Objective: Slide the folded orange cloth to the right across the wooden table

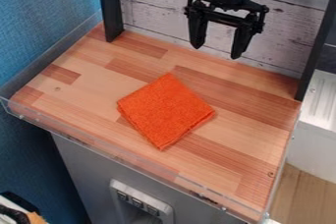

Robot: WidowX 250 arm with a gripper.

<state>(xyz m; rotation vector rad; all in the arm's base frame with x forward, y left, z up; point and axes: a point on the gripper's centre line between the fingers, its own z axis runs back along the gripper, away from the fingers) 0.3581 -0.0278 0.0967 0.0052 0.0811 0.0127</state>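
Observation:
The black gripper (216,48) hangs at the upper right of the view, in front of the whitewashed plank wall at the back. It stands open, its two fingers pointing down and well apart, with nothing between them. Below it and to the left, an orange cloth (165,111) lies folded into a rough square near the middle of the wooden work surface (230,156). The cloth is turned so that one corner points to the back, and its front edges show stacked layers. Gripper and cloth are apart.
A clear raised rim (118,160) runs along the surface's front and sides. Black upright posts stand at the back left (109,9) and the right (318,46). Behind is the plank wall (154,2). A white ridged unit (318,120) stands beyond the right edge.

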